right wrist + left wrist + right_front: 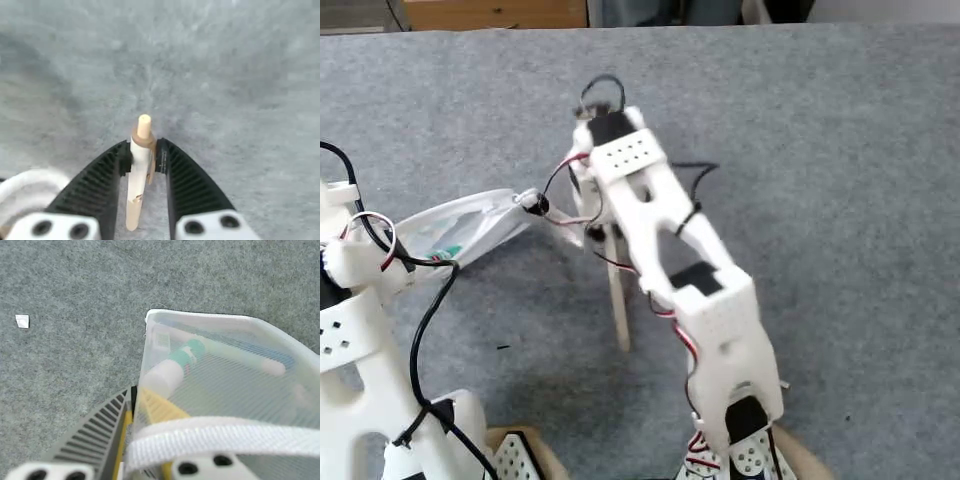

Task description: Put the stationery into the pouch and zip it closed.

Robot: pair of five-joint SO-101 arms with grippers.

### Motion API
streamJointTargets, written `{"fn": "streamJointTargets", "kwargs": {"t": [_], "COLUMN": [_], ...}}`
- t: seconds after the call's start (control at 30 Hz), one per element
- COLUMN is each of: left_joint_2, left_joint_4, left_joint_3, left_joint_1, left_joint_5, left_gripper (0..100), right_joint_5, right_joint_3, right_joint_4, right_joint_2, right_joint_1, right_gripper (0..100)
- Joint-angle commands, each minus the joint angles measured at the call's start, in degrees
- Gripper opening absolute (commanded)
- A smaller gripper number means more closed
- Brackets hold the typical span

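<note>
Gripping the pencil point(143, 127) firmly is job 1 for my right pincer point(142, 150): the jaws are clamped on its shaft, w/ the blunt tan end poking out past the tips. My left pincer point(135, 415) is closed on 1 corner of the pouch point(225, 390), pinching it by the white zip band and holding it up off the grey table point(840, 150).

To do this step well, I reckon I should line the pencil up lengthwise w/ the pouch's long axis and bring it in low at the end facing my right arm. Tip goes in 1st, and I let go only once most of the shaft is inside. The left side should keep the fabric taut so the mouth doesn't fold shut. How wide that mouth gapes, I can't tell. A slanted approach prob. snags the mesh.

From above, the pencil sits under my right arm, near the pouch but not touching it. The pouch is see-through white mesh, soft and saggy. Inside lie approx. 3 items, incl. a teal-capped stick point(187, 352), a white tube point(162, 377) and a long pale pen point(240, 357).
</note>
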Motion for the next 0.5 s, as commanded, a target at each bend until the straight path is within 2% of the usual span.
{"fn": "streamJointTargets", "kwargs": {"t": [0.0, 0.2, 0.47], "left_joint_2": [-0.88, -0.79, -0.79], "left_joint_4": [0.0, -0.09, -0.09], "left_joint_3": [-0.31, -0.22, -0.22], "left_joint_1": [-0.48, -0.48, -0.48], "left_joint_5": [0.26, 0.26, 0.26], "left_gripper": [3, 3, 3], "right_joint_5": [1.58, 5.98, 8.7], "right_joint_3": [-2.51, -2.59, -2.07], "right_joint_4": [0.62, 0.35, -6.33], "right_joint_2": [-12.0, -28.18, -47.69], "right_joint_1": [2.9, 2.55, -6.77], "right_gripper": [1.2, 1.2, 1.2]}}
